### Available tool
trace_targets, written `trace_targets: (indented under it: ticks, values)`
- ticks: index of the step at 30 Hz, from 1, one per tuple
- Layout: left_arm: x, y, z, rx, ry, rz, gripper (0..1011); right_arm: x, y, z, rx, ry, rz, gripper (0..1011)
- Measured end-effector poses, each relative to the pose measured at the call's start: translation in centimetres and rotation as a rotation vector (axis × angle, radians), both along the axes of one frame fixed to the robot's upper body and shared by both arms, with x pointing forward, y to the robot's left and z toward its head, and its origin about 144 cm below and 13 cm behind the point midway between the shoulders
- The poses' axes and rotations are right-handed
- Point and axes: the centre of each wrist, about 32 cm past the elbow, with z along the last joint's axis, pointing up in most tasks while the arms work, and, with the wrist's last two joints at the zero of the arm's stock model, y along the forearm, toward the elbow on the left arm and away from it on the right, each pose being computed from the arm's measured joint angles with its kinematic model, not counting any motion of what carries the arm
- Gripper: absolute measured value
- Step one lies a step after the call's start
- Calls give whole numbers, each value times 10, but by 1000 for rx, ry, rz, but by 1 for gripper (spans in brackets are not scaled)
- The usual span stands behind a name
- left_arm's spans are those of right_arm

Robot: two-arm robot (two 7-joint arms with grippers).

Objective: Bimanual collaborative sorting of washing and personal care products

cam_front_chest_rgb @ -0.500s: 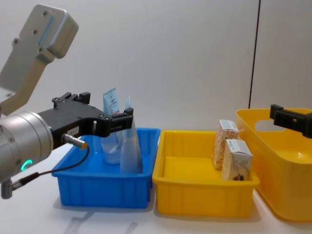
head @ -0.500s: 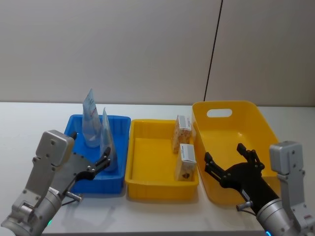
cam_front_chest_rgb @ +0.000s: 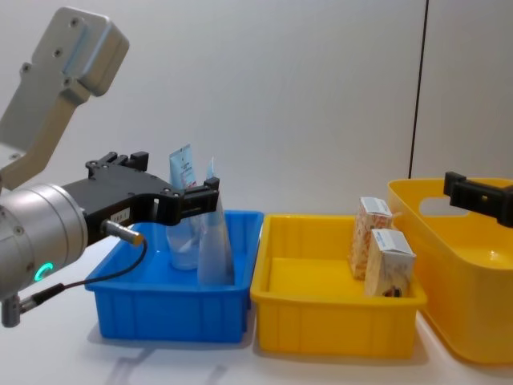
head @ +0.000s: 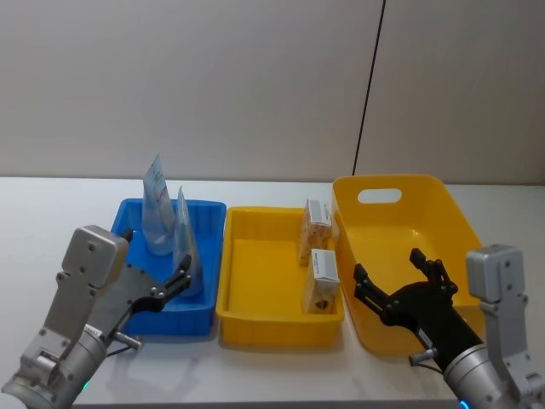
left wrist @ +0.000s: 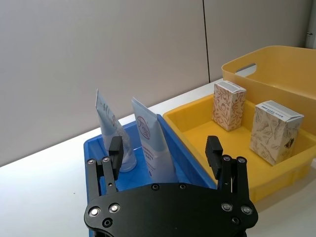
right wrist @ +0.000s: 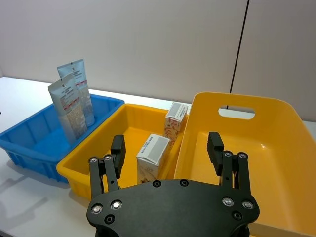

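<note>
Lower corners of the head view: left gripper [head: 156,258] and right gripper [head: 389,268] hover, nothing moved.
Tubes [head: 157,217] stand mid-left in the blue bin [head: 204,207], cartons [head: 322,288] centre in the yellow tray [head: 277,328]. Wrist views: fingers [left wrist: 115,150] spread wide, empty. Chest view: unchanged too, so I judge no pick begun.

We face a plain wall [head: 187,85], matte and pale grey-beige, running the whole width of the scene. A thin dark vertical seam [head: 370,85] divides it into two flat panels, the wider one on the left; from the head view we see the seam lean slightly. The wall comes down to a smooth white counter [head: 51,213], meeting it along a straight horizontal line. The light is soft and even, with no glare on the wall, and we make out only faint grey shadows [cam_front_chest_rgb: 136,369] on the counter's near part.
</note>
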Motion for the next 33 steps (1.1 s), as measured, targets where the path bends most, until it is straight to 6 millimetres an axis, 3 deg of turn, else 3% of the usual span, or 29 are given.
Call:
trace_targets:
  ticks: [33]
  values:
    - [4,1,3,-9,9,-10,1001,0,0,0,0,0,0,1003]
